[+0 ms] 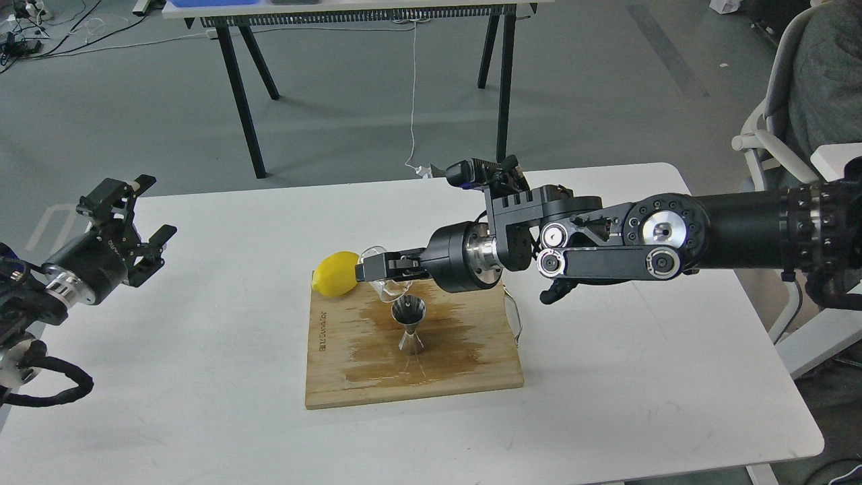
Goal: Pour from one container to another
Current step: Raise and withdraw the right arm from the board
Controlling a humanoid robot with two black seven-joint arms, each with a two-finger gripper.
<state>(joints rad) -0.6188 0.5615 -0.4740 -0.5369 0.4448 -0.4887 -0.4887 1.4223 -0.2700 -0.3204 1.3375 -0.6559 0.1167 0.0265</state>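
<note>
Right gripper (377, 268): reaching in from the right, fingers pinched on the clear glass cup, held above the board's far part.
Clear glass cup (385, 279): tipped over, lip pointing down toward the jigger's open top, well higher than the lemon; contents too transparent to make out.
Steel jigger (409, 326): upright near the middle of the cutting board, hourglass shape, wide mouth facing up, directly below and just right of the tilted cup.
Cutting board (350, 384): light wood, lying on the white table; darker wet stain spread around the jigger.
Lemon (336, 274): yellow, at the board's far left corner, well below the level of the raised cup.
Left gripper (138, 222): far out at the left edge, raised above the table, fingers spread apart, holding nothing, well apart from the board.
White table (606, 377): carrying the board at centre.
</note>
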